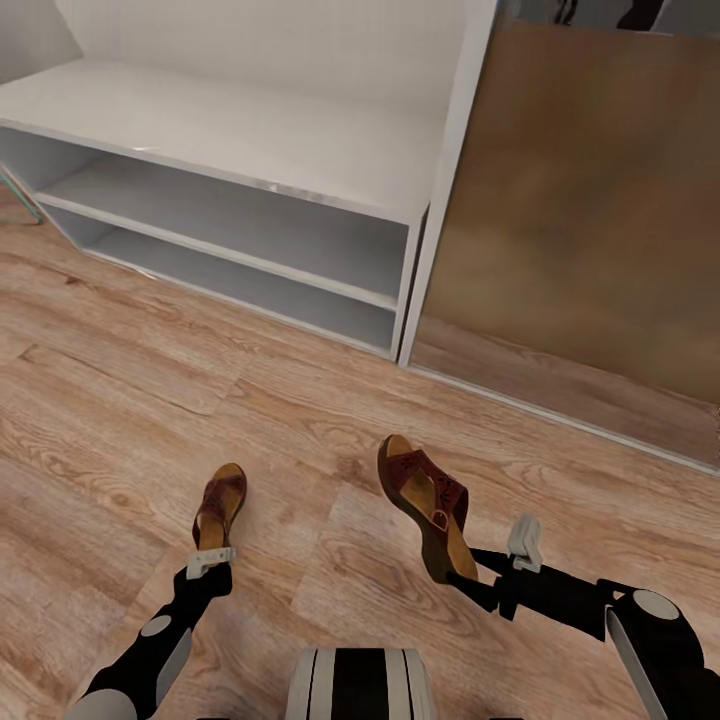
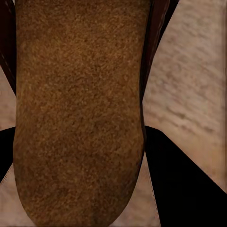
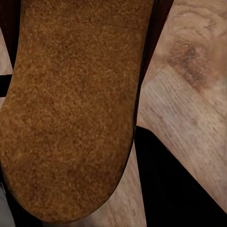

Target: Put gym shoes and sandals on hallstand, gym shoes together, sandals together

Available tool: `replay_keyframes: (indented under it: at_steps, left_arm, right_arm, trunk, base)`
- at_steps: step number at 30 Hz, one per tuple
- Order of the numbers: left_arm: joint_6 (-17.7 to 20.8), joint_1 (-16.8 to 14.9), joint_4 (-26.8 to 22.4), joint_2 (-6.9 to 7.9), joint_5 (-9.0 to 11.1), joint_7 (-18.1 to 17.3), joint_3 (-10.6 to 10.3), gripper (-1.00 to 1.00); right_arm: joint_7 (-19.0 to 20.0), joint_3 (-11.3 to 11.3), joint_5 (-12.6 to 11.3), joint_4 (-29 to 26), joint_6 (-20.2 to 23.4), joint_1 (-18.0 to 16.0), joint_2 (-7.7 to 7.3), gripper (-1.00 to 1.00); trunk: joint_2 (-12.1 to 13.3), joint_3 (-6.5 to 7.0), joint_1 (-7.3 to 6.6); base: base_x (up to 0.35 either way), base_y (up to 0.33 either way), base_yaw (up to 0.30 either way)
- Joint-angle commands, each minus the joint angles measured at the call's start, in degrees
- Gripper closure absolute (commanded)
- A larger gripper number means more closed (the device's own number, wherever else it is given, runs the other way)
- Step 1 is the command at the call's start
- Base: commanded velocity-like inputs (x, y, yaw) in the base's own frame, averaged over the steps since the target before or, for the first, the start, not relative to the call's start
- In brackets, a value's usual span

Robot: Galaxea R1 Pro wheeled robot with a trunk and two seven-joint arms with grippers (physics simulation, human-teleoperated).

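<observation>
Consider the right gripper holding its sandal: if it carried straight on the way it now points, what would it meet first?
The right gripper points forward and left, with the sandal leading. Probably the wood floor first, or else the rack's bottom shelf; depth and tilt are unclear.

wood-plank floor (image 1: 120,380) — hallstand (image 1: 250,150) standing on it
</observation>
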Motion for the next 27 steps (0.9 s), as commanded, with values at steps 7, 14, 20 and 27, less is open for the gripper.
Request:
replay_keyframes:
  at_steps: [7,14,20,27]
  left_arm:
    - [-0.15,-0.03,0.12,-0.26,-0.41,-0.49,0.35,1.00]
    - [-0.15,-0.07,0.08,-0.22,-0.41,-0.49,0.27,1.00]
    - [-0.14,-0.10,-0.01,-0.10,-0.41,-0.90,0.10,1.00]
    - [-0.06,-0.07,-0.06,0.59,-0.69,-1.10,0.54,1.00]
  right_arm:
    - [0.07,0.04,-0.36,0.03,0.74,-0.02,0.02,1.00]
    - [0.07,0.05,-0.30,0.11,0.63,-0.02,0.02,1.00]
    - [0.07,-0.09,-0.18,0.15,0.58,-0.02,0.02,1.00]
    - [0.00,-0.30,-0.06,0.20,0.59,-0.02,-0.07,1.00]
  trunk:
    - [0.08,1.53,-0.19]
    - [0.18,3.08,-0.37]
    - [0.26,4.41,-0.52]
    - [0.35,5.96,-0.70]
  base:
    - [0.000,0.000,0.000]
    - [0.000,0.000,0.000]
    - [0.000,0.000,0.000]
    - [0.000,0.000,0.000]
